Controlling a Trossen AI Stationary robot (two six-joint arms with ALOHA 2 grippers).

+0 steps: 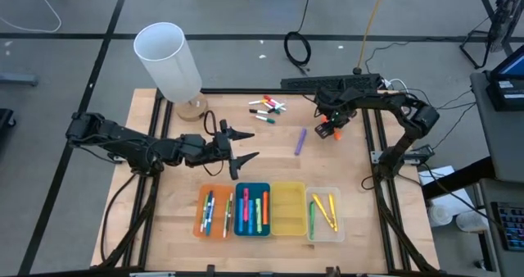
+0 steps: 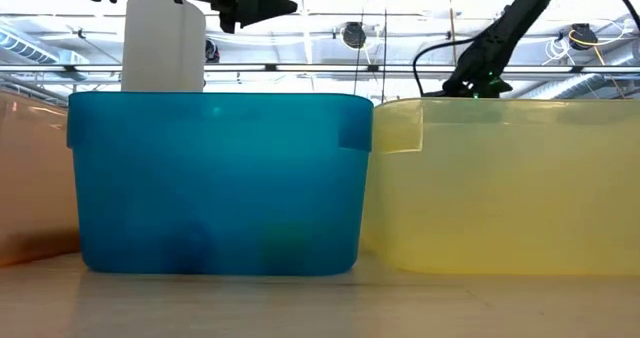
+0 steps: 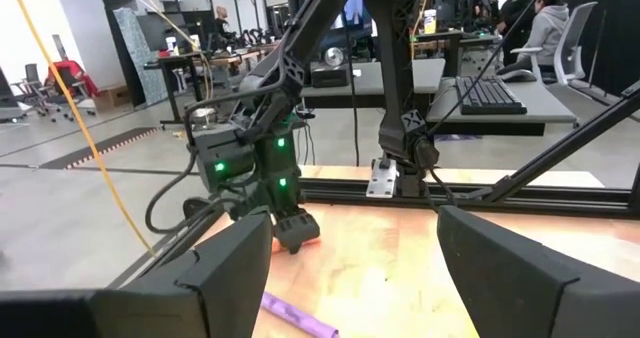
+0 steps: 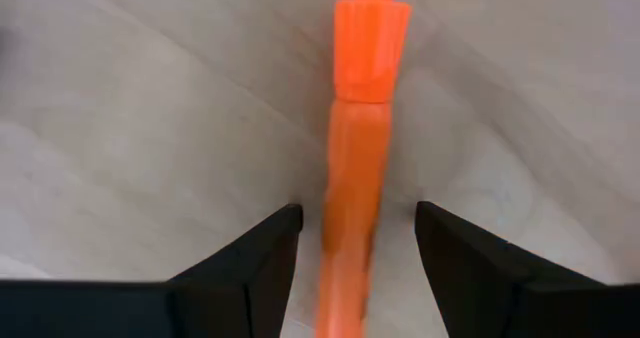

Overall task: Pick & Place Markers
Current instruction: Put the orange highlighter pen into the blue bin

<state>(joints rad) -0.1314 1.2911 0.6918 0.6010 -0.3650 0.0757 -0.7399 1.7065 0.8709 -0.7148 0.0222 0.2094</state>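
Your worktop (image 1: 164, 228) carries a white cylinder (image 1: 169, 60) at the far left and four trays in a row at the near edge: orange tray (image 1: 199, 221), blue tray (image 1: 253, 228), yellow tray (image 1: 287, 221) and clear tray (image 1: 325, 229), with markers lying in all but the yellow one. Your left end effector (image 1: 243, 145) hangs above the worktop just behind the orange and blue trays, fingers spread and holding nothing. Your right end effector (image 4: 350, 240) is down at the far right, fingers apart on either side of an orange marker (image 4: 362, 148) that lies flat between them. A purple marker (image 1: 300, 141) lies between the two end effectors, and a loose cluster of markers (image 1: 268, 106) sits near the far edge.
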